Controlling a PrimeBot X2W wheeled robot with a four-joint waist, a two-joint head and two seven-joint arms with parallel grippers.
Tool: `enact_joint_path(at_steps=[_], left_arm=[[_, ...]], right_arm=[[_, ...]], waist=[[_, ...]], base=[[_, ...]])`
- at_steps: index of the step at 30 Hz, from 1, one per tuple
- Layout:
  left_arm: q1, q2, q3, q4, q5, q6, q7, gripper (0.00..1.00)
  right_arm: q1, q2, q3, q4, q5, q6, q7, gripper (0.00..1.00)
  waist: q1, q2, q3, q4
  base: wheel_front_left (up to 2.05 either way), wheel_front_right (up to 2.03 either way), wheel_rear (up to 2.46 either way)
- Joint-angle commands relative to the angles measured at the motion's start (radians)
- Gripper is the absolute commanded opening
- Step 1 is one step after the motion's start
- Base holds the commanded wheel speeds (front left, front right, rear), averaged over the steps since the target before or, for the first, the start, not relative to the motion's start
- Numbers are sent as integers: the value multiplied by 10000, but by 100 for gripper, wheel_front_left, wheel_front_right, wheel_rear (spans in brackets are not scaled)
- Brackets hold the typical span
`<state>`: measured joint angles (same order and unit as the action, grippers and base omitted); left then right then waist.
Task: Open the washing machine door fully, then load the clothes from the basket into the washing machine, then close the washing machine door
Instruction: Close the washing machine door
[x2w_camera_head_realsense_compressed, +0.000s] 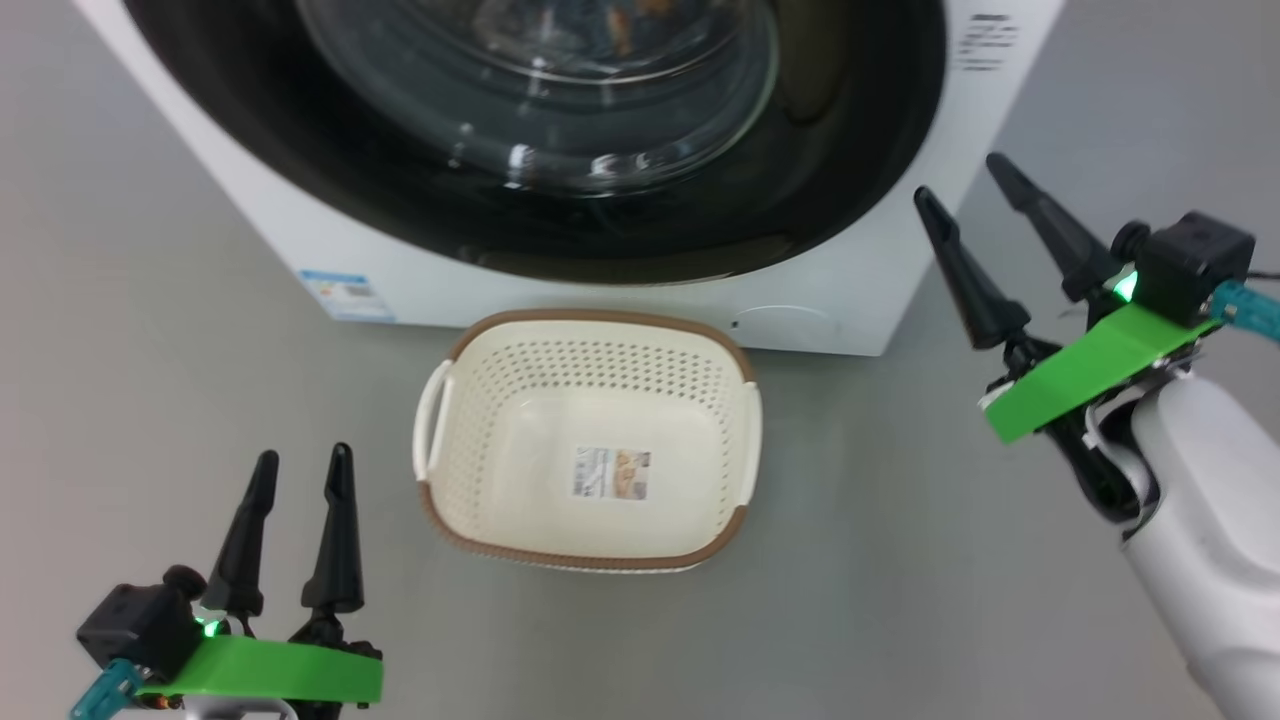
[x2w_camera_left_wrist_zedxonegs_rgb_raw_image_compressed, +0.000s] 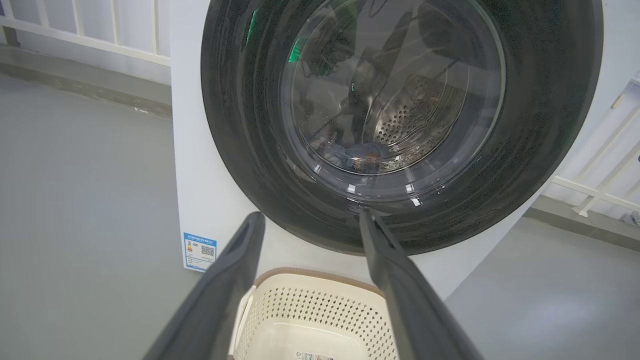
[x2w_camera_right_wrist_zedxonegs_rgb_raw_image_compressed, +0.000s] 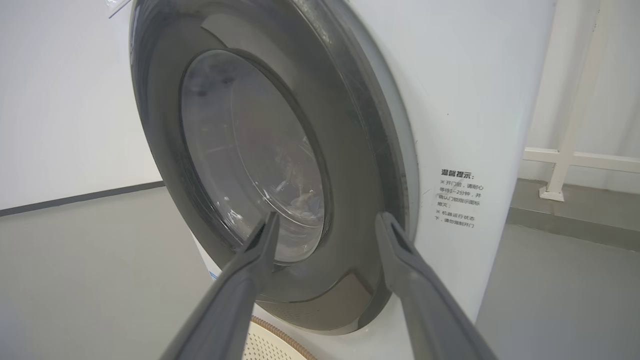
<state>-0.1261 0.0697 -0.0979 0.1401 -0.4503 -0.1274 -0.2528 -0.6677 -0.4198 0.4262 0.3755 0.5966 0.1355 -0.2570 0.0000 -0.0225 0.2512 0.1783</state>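
The washing machine (x2w_camera_head_realsense_compressed: 620, 290) is a white box straight ahead, and its glossy black washing machine door (x2w_camera_head_realsense_compressed: 640, 235) lies flat against its front. Through the glass window, the clothes (x2w_camera_left_wrist_zedxonegs_rgb_raw_image_compressed: 362, 160) show as bluish fabric with orange marks low in the steel drum. The basket (x2w_camera_head_realsense_compressed: 590, 322), cream with a brown rim, stands on the floor before the machine with only a label sticker inside. My left gripper (x2w_camera_head_realsense_compressed: 303, 457) is open at the lower left, left of the basket. My right gripper (x2w_camera_head_realsense_compressed: 958, 178) is open beside the machine's right front corner, pointing at the door's lower right edge (x2w_camera_right_wrist_zedxonegs_rgb_raw_image_compressed: 350, 175).
Grey floor surrounds the machine and basket. A blue energy label (x2w_camera_head_realsense_compressed: 345, 293) sits on the machine's lower left front and a text sticker (x2w_camera_right_wrist_zedxonegs_rgb_raw_image_compressed: 457, 199) on its right front. White railings (x2w_camera_left_wrist_zedxonegs_rgb_raw_image_compressed: 90, 40) run along the wall behind.
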Motion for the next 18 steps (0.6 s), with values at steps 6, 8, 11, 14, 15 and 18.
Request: enact_joint_path(at_steps=[6, 8, 11, 14, 15, 18], left_arm=[[87, 422, 383, -349, 140, -33, -90, 100], [103, 476, 405, -349, 171, -33, -90, 100], [98, 515, 484, -370, 229, -33, -90, 100], [141, 515, 550, -387, 270, -33, -90, 100], [161, 504, 559, -399, 229, -33, -90, 100], [277, 557, 453, -352, 5, -33, -90, 100]], right_arm=[[994, 361, -171, -780, -261, -48, -48, 100], [1215, 464, -282, -948, -317, -48, -48, 100], [1550, 582, -499, -1170, -396, -48, -48, 100], [1944, 709, -682, -1406, -454, -48, -48, 100], [2073, 755, -708, -1488, -480, -48, -48, 100], [2451, 894, -755, -1707, -556, -48, -48, 100]], waist=[[0, 0, -554, -1079], [0, 0, -612, -1272], [0, 0, -723, -1497], [0, 0, -856, -1676], [0, 0, -905, -1733], [0, 0, -1046, -1898]], base=[[0, 0, 0], [0, 0, 0], [0, 0, 0], [0, 0, 0], [0, 0, 0], [0, 0, 0]])
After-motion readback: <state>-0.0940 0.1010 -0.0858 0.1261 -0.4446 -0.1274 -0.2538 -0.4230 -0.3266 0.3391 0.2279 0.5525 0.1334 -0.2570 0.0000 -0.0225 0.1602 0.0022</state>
